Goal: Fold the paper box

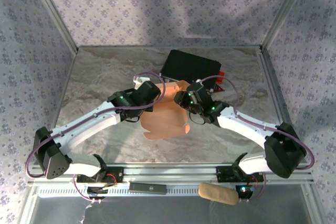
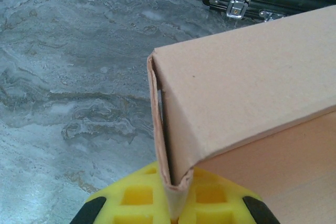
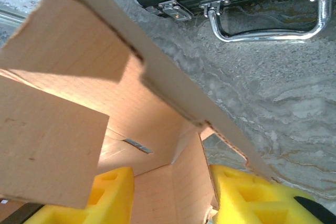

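Presently the paper box [image 1: 165, 116], half formed with its flaps loose, is found at the middle of the marbled table [image 1: 105, 72], just in front of the black hard case [image 1: 190, 66]. For a clean fold, the pinched edge should be kept steady while a flap is pressed along its crease. The left gripper [image 2: 176, 203] is closed on a folded corner edge. A side wall is straddled by the right gripper [image 3: 181, 198]; it is not clamped yet. Both arms are bent inward, wrists at the box.
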Controlling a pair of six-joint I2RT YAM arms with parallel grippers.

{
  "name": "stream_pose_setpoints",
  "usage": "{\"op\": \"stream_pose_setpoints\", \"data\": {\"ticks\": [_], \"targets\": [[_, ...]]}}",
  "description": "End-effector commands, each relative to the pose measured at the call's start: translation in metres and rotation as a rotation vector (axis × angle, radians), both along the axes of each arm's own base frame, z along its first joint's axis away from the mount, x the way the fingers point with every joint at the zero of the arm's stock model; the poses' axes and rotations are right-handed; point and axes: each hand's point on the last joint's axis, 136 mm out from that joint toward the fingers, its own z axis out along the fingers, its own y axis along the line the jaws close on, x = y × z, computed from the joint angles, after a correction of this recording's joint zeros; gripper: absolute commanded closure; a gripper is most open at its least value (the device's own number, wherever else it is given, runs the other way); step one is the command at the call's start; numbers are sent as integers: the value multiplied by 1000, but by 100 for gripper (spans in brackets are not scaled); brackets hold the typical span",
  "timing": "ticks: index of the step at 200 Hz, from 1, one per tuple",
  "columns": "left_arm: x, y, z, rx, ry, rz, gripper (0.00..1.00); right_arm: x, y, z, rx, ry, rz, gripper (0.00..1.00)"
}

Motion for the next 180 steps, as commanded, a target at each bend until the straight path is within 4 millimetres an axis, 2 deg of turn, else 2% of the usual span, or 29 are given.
{"op": "stream_pose_setpoints", "data": {"ticks": [1, 35, 60, 73, 93, 106, 123, 152, 166, 180], "targets": [[3, -3, 10, 1, -20, -3, 100, 5, 15, 24, 43, -63, 50, 60], [4, -4, 8, 0, -21, -3, 100, -1, 27, 34, 55, -83, 106, 65], [5, -4, 7, 1, -21, -6, 100, -7, 35, 40, 68, -91, 163, 65], [6, -3, 8, 1, -24, -11, 100, -11, 36, 48, 55, -116, 211, 62], [12, -3, 12, -15, -38, -55, 100, -22, 28, 74, 13, -213, 306, 56], [15, -3, 15, -50, -26, -108, 100, -32, 17, 96, 21, -287, 378, 53], [23, -9, 29, -137, -42, -198, 100, -42, -6, 125, 89, -373, 444, 48], [27, -8, 48, -210, -37, -352, 100, -38, -67, 167, 215, -487, 416, 47], [30, -6, 52, -220, -28, -416, 100, -33, -86, 177, 249, -513, 413, 46], [36, -7, 53, -249, -14, -475, 100, -24, -96, 173, 259, -520, 421, 49]]}}
